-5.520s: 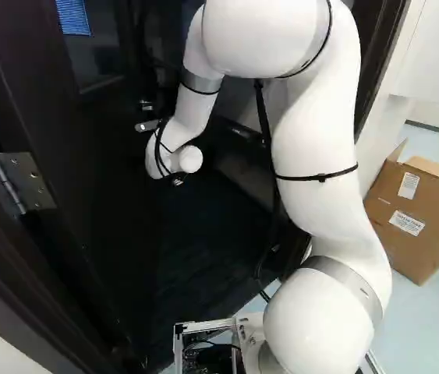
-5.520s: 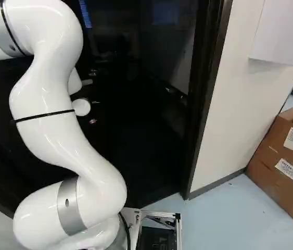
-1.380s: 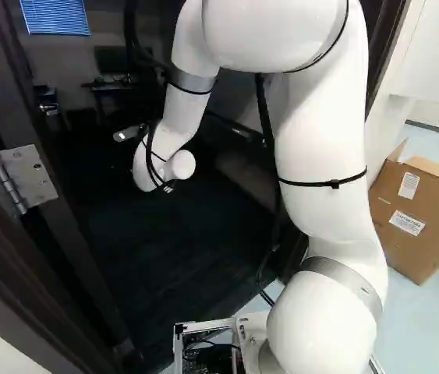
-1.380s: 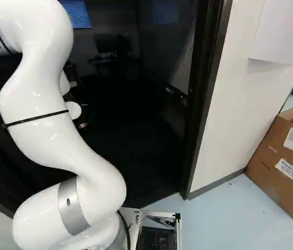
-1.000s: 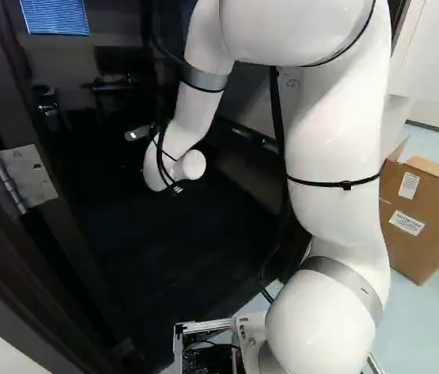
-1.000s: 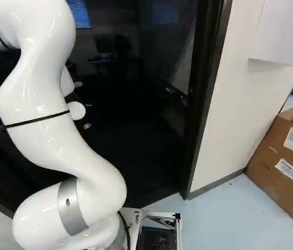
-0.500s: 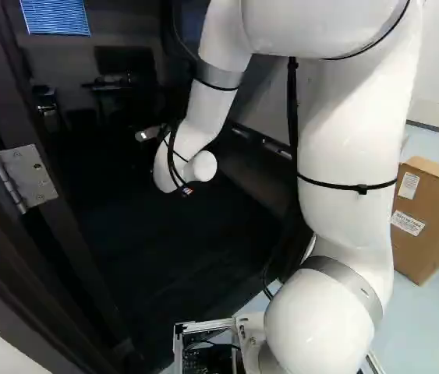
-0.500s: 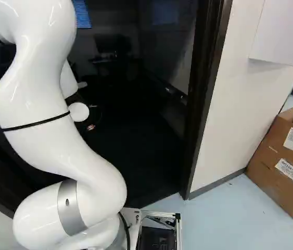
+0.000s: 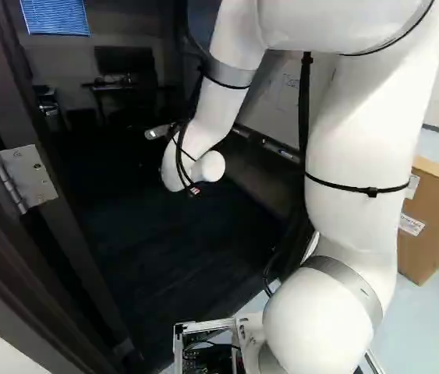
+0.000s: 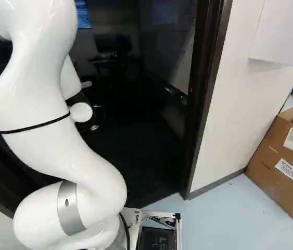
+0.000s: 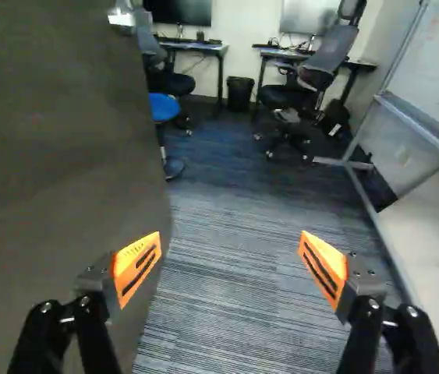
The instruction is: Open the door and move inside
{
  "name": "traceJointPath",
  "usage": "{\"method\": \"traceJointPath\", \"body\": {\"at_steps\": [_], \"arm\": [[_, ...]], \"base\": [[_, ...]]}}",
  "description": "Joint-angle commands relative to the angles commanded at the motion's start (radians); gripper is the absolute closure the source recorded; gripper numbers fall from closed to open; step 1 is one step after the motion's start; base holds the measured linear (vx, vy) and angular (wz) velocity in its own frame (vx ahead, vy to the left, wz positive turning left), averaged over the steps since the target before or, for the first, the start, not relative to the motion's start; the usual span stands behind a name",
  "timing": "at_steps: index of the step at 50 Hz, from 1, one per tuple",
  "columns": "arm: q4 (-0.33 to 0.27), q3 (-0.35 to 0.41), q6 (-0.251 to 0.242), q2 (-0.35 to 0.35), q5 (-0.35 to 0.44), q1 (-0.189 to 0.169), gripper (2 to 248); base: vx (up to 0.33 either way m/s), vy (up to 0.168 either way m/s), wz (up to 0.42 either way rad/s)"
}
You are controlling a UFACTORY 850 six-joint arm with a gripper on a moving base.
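Nothing I can actually read here, tbh. The cardboard box (image 10: 271,179) has two white labels (image 10: 292,139) with print too tiny to make out, and the whiteboard (image 9: 272,105) has faint, illegible scribbles (image 9: 290,81).

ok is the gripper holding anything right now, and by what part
Nothing is held: the gripper stands open, with carpet showing between its spread orange pads.

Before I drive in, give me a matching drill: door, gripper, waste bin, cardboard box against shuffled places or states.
1. door
2. gripper
3. waste bin
4. cardboard box

A. between the desks in the wrist view
B. at the right of both base views
C. hinge at the left of the left base view
D. open

Pairs: 1-C, 2-D, 3-A, 4-B
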Motion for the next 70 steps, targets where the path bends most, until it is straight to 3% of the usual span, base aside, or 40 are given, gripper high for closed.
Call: {"method": "traceJointPath", "body": {"at_steps": [21, 51, 70], "arm": [[0.027, 0.104, 0.000, 0.099, 0.012, -0.095, 3], [0.084, 0.324, 0.000, 0.307, 0.037, -0.296, 3], [0.112, 0.430, 0.000, 0.408, 0.049, -0.394, 3]], "base": [[0.000, 0.000, 0.000], [0.000, 0.000, 0.000], [0.000, 0.000, 0.000]]}}
